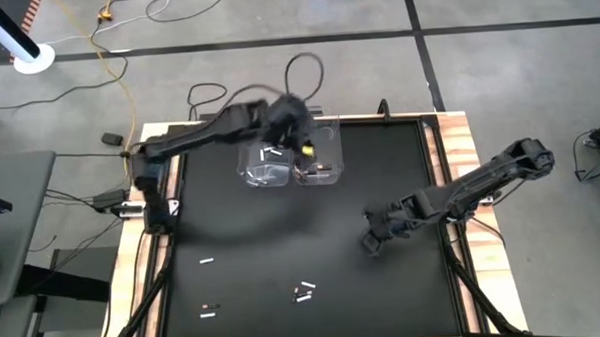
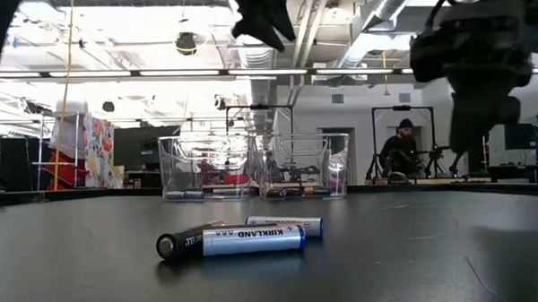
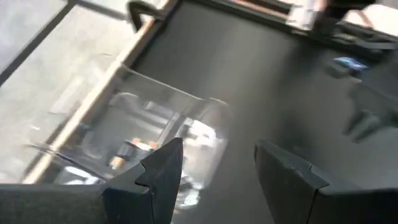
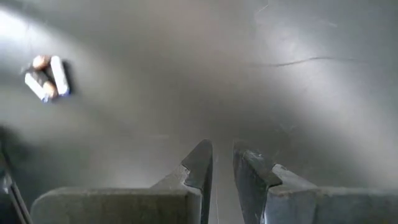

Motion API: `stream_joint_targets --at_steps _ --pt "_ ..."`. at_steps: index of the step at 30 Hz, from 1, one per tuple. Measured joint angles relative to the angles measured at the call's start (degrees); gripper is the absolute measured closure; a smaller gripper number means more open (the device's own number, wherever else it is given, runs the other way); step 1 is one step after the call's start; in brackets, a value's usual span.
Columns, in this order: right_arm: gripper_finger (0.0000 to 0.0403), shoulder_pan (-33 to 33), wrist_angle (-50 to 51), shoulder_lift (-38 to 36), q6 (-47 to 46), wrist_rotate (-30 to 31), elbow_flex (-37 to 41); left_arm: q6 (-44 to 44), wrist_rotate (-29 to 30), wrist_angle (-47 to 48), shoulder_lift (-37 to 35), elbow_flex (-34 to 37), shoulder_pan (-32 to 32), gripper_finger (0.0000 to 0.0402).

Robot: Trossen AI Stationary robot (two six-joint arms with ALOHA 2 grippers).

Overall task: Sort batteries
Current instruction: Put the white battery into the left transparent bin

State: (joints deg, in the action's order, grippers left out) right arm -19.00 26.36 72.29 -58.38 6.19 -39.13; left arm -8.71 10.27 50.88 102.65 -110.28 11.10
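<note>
Two clear bins (image 1: 265,165) (image 1: 320,160) stand side by side at the table's far middle, and the left wrist view shows batteries (image 3: 134,152) inside one. My left gripper (image 1: 297,129) (image 3: 217,155) hangs open above them with nothing between its fingers. Loose batteries lie on the black mat: a small cluster (image 1: 304,290) (image 2: 245,237) (image 4: 46,78) near the front edge, one (image 1: 207,260) at the left and two (image 1: 210,310) at the front left. My right gripper (image 1: 371,241) (image 4: 222,155) hovers over bare mat right of the middle, pointing down, its fingers a narrow gap apart and empty.
Wooden rails (image 1: 460,153) border the mat on the left and right. Bare mat lies between the bins and the front batteries. Cables run on the floor beyond the far edge. In the low view a person (image 2: 402,146) sits in the room behind the table.
</note>
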Motion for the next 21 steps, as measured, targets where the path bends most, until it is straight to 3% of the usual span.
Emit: stream_joint_targets --at_steps 5,10,15,21 --pt "0.0321 -2.5 -0.7 0.0 3.2 2.3 0.0 -6.6 2.9 -11.4 -9.4 18.7 -10.1 0.0207" --pt "0.0321 -4.0 -5.6 0.2 7.1 4.8 0.0 -20.3 3.5 -25.4 -15.8 35.2 -21.0 0.0207" --pt "0.0321 -4.1 -11.5 0.2 12.4 5.1 0.0 -30.7 3.4 -29.3 -16.8 42.3 -28.0 0.0207" --pt "0.0321 -2.7 -10.6 0.2 14.4 5.1 0.0 -30.8 3.3 -27.4 -16.3 45.5 -32.3 0.0207"
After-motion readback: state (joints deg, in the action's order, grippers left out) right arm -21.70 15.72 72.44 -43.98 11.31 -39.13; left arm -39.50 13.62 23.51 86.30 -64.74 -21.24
